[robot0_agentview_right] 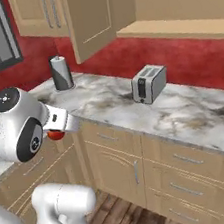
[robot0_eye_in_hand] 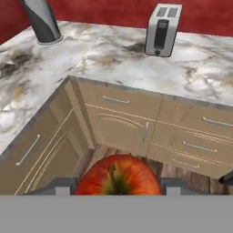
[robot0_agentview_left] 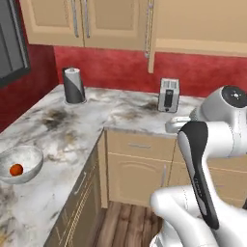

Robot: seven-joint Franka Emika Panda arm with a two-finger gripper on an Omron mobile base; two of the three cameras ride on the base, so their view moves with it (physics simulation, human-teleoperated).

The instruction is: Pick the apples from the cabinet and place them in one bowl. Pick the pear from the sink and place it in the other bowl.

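My gripper is shut on a red apple, which sits between the two fingertips with its stem toward the camera. It hangs over the floor in front of the corner base cabinets. From the right base view the same apple peeks out beside my forearm. A second apple lies in the frosted grey-white bowl on the left counter. The cabinet stands open above the counter, its inner shelf bare. The pear, the sink and the other bowl are out of view.
A silver toaster stands on the marble counter against the red wall. A dark paper-towel roll stands in the corner. Drawers and cabinet doors line the L-shaped counter, with wooden floor below.
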